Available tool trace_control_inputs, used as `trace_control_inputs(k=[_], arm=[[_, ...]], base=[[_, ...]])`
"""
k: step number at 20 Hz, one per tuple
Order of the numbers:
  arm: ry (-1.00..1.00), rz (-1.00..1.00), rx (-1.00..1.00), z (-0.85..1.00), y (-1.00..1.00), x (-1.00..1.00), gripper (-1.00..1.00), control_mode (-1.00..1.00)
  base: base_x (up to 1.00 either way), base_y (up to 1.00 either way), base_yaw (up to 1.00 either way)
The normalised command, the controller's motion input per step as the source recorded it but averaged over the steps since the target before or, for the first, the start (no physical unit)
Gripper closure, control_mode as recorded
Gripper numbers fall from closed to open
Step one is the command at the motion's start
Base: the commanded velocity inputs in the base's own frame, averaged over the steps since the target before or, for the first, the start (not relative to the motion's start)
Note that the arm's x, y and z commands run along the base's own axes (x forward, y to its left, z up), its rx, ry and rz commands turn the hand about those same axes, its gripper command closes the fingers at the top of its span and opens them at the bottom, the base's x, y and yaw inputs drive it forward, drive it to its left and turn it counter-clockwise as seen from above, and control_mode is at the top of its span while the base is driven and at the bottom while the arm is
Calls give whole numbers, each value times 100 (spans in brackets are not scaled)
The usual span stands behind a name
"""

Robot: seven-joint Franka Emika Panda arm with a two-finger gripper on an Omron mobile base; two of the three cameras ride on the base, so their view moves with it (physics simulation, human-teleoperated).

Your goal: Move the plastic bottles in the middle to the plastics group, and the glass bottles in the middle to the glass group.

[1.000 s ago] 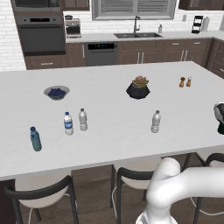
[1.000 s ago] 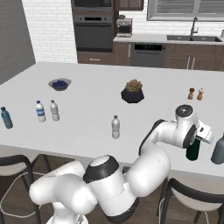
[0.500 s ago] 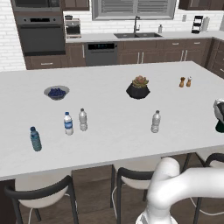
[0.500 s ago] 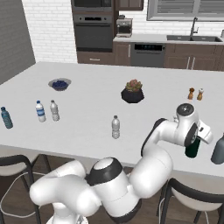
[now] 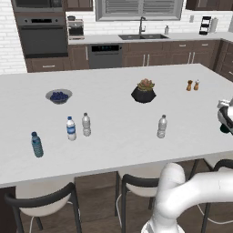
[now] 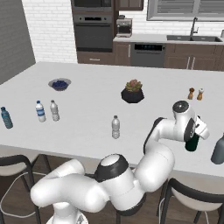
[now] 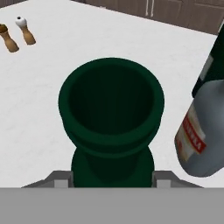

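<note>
Green glass bottle (image 7: 111, 127) neck gripped between claw (image 6: 195, 136) fingers.

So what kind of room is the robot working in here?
A home kitchen, rendered in simulation. A built-in wall oven and a sink with faucet line the back wall, and the bottles stand on a large white island counter with stools tucked under it.
</note>
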Motion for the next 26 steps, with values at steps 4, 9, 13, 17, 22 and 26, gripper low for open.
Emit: trace_control_inputs(k=[4,9,13,17,22,26], arm=[[9,-1,0,-5,-10,6,100,-100],[3,0,0,-1,-22,0,100,-100],[2,-5,0,0,-33,0,100,-100],[1,-8,0,-5,-22,2,100,-100],[3,-2,0,-2,-1,4,100,-100],[0,0,0,0,0,0,-100,-100]], base=[[0,0,0],[0,0,0],[0,0,0],[0,0,0],[0,0,0],[0,0,0]])
